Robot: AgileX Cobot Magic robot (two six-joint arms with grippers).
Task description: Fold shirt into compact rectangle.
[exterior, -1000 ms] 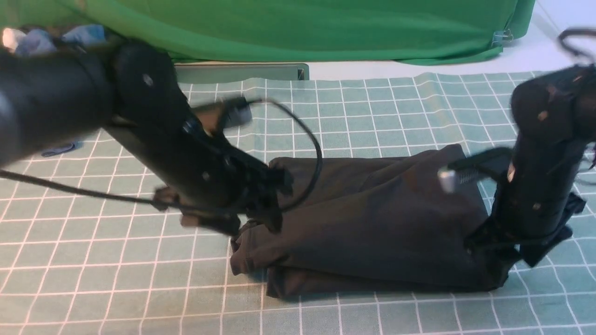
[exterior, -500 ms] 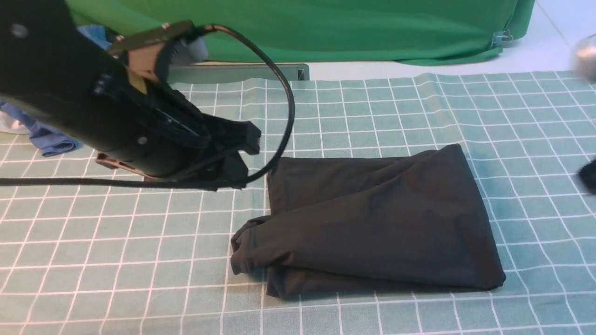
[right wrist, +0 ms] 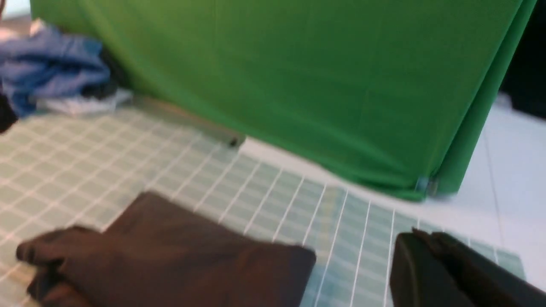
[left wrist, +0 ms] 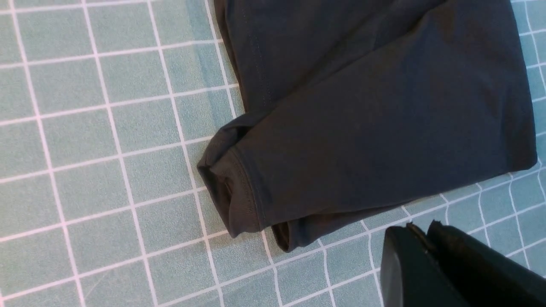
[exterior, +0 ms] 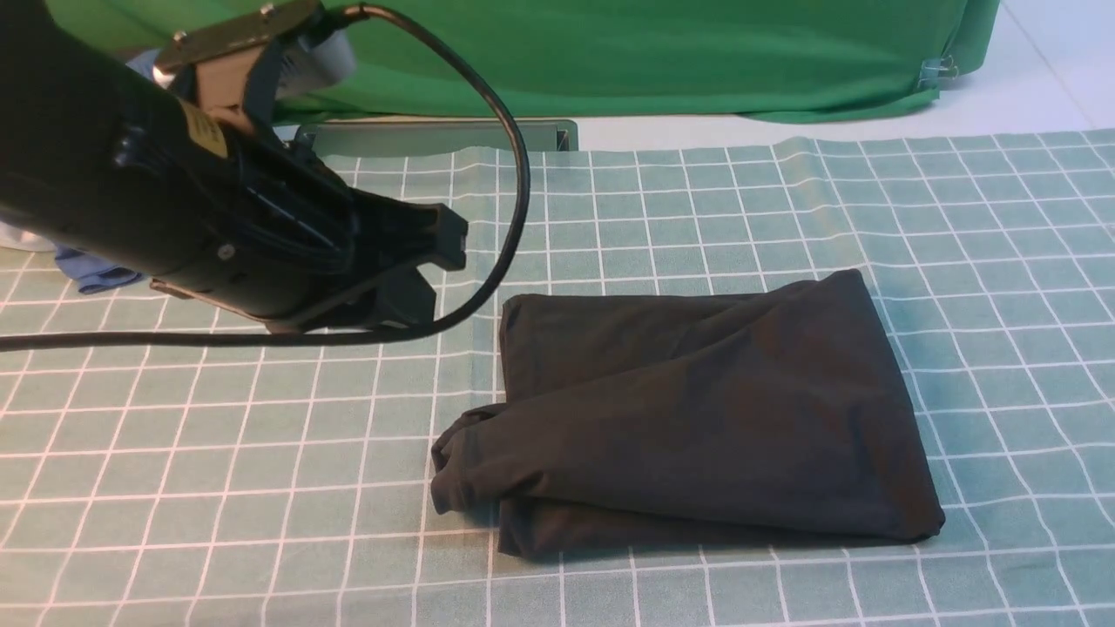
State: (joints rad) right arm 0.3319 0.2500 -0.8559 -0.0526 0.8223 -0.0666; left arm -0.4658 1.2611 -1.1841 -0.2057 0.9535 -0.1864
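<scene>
The black shirt (exterior: 697,409) lies folded in a rough rectangle on the checked cloth, right of the middle, with a bunched sleeve hem at its near left corner. Its print and neck label are hidden. My left gripper (exterior: 444,257) hovers above the cloth to the left of the shirt, apart from it. In the left wrist view the shirt (left wrist: 362,119) fills the far side, and the left gripper (left wrist: 420,228) is shut with nothing in it. The right arm is outside the front view. In the right wrist view the right gripper (right wrist: 420,236) is shut and empty, away from the shirt (right wrist: 170,256).
The teal checked cloth (exterior: 218,453) covers the table. A big green backdrop cloth (exterior: 610,52) hangs at the back above a grey metal bar (exterior: 435,135). Blue and white garments (right wrist: 51,72) are piled at the far left. The left arm's cable loops near the shirt's far left corner.
Both grippers have let go of the shirt. The left arm rose and drew back to the left, the right arm swung out of the front view. The shirt lies still.
</scene>
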